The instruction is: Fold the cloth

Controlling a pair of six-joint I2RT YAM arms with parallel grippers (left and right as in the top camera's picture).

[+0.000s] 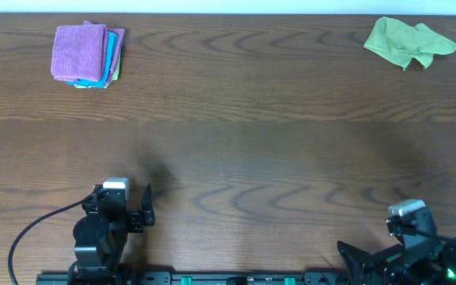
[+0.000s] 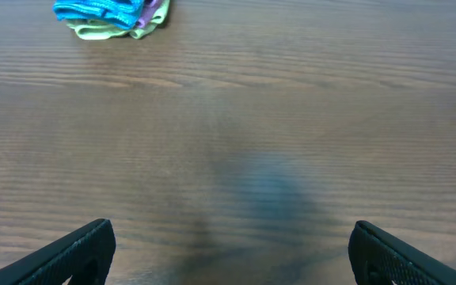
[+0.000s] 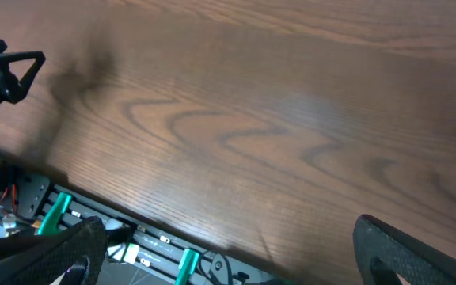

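Note:
A crumpled light green cloth (image 1: 408,42) lies unfolded at the far right corner of the table. My left gripper (image 1: 137,214) is open and empty near the front left edge, far from the cloth; in the left wrist view its fingers (image 2: 228,253) are spread wide over bare wood. My right gripper (image 1: 362,257) is open and empty at the front right edge; in the right wrist view its fingers (image 3: 228,249) frame the table's front edge. The green cloth does not show in either wrist view.
A stack of folded cloths (image 1: 86,54), purple on top with blue and green beneath, sits at the far left; its edge shows in the left wrist view (image 2: 113,16). A black rail with green clamps (image 3: 117,237) runs along the front edge. The table is dark wood.

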